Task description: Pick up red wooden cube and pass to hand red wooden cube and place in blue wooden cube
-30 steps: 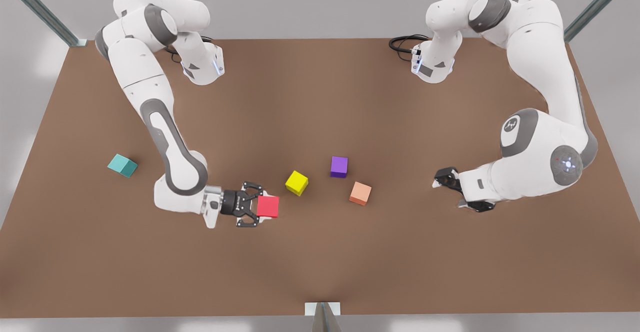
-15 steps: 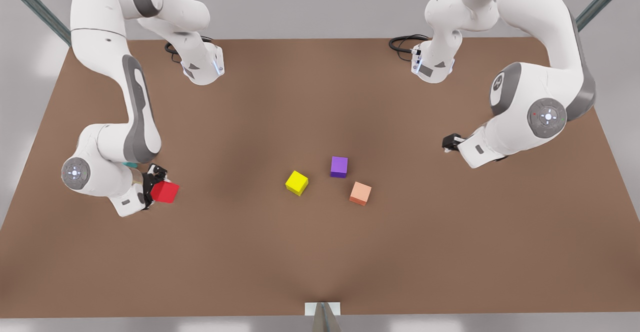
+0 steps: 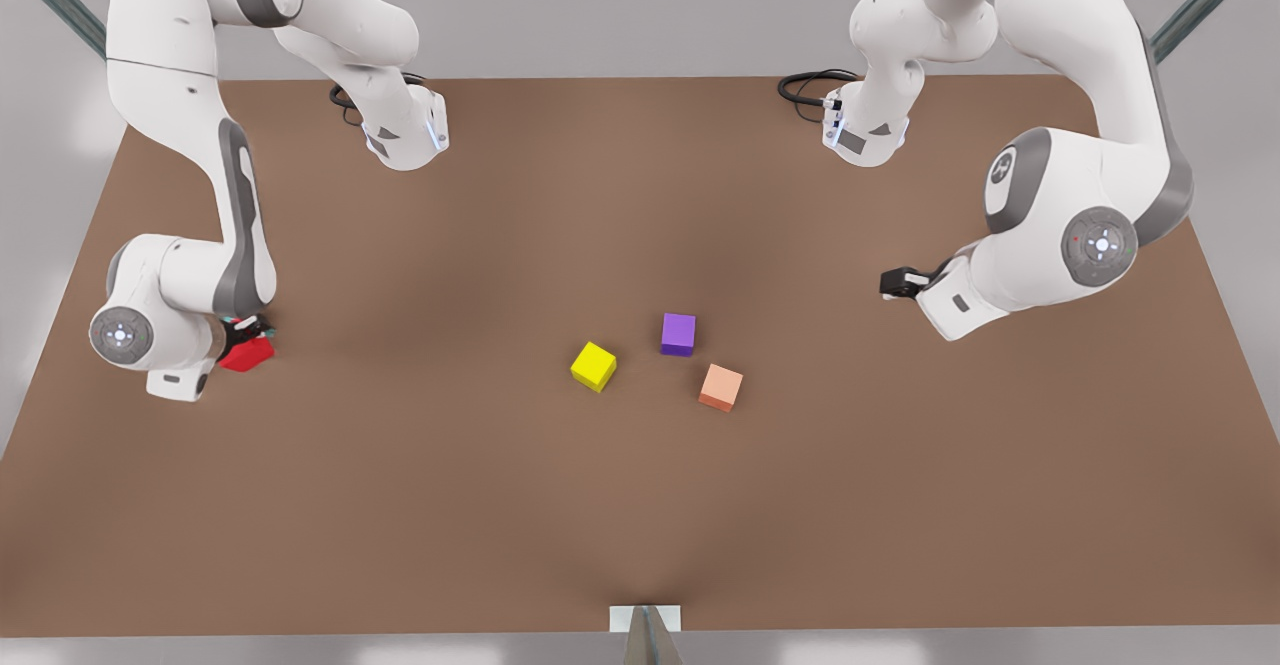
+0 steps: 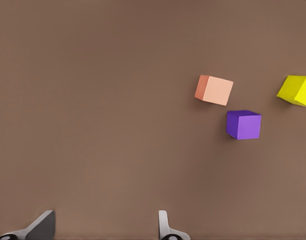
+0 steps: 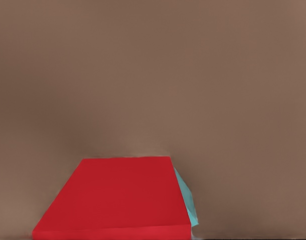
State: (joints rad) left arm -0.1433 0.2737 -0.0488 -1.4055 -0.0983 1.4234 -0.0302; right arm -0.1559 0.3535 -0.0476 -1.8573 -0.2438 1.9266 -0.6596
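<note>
Red wooden cube [image 3: 247, 354], one of five cubes on my brown table [image 3: 640, 505], sits pinched in my right gripper [image 3: 240, 338] at the front view's left, well apart from the yellow cube [image 3: 593, 366]. In the right wrist view it lies over the blue wooden cube [image 5: 187, 202], of which one teal sliver peeks out beside it; I cannot tell whether they touch. One yellow cube, one purple cube [image 3: 678, 334] and one peach cube [image 3: 720, 387] cluster mid-table, purple and peach to the front view's right of the yellow. My left gripper [image 3: 900, 283] hangs farther right of them, fingers [image 4: 165, 227] spread and holding nothing, with bare table between it and the cluster
</note>
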